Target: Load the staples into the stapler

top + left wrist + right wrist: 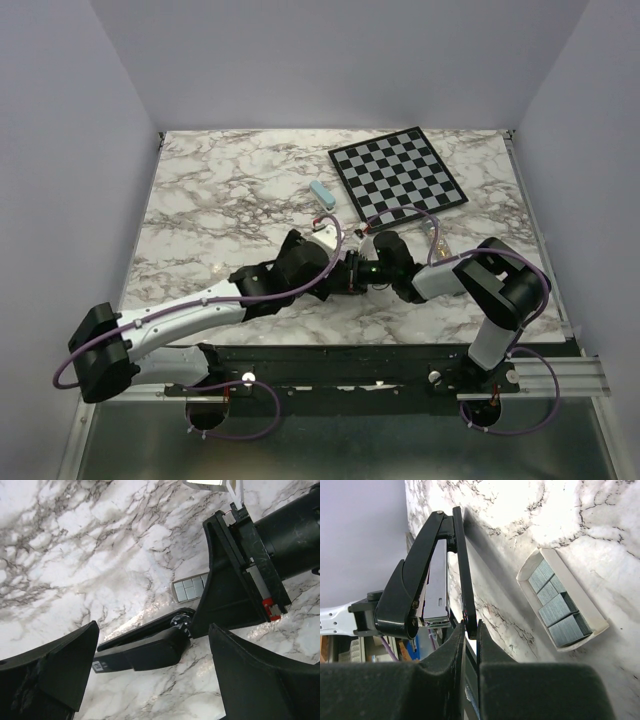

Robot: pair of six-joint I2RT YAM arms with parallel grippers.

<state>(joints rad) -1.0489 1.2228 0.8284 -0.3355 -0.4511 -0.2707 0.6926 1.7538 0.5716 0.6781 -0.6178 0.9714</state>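
Observation:
The black stapler (pixel 440 575) is swung open, with its top arm apart from its thin base and the silver magazine showing. My right gripper (pixel 471 627) is shut on the end of the stapler's base. In the left wrist view the stapler (pixel 145 647) lies low over the marble. My left gripper (pixel 155 685) is open and empty, with its fingers (pixel 55 672) on either side just short of the stapler. The staples (pixel 555 607) are several silver-grey strips lying in a small cream box (pixel 592 612). The box also shows in the left wrist view (pixel 190 587). In the top view both grippers meet mid-table (pixel 355 270) and hide the stapler.
A checkerboard (pixel 395 170) lies at the back right. A small light blue block (pixel 320 193) lies left of it. A clear tube (pixel 437 240) lies by the right arm's forearm. The marble tabletop (pixel 220 210) shows bare to the left.

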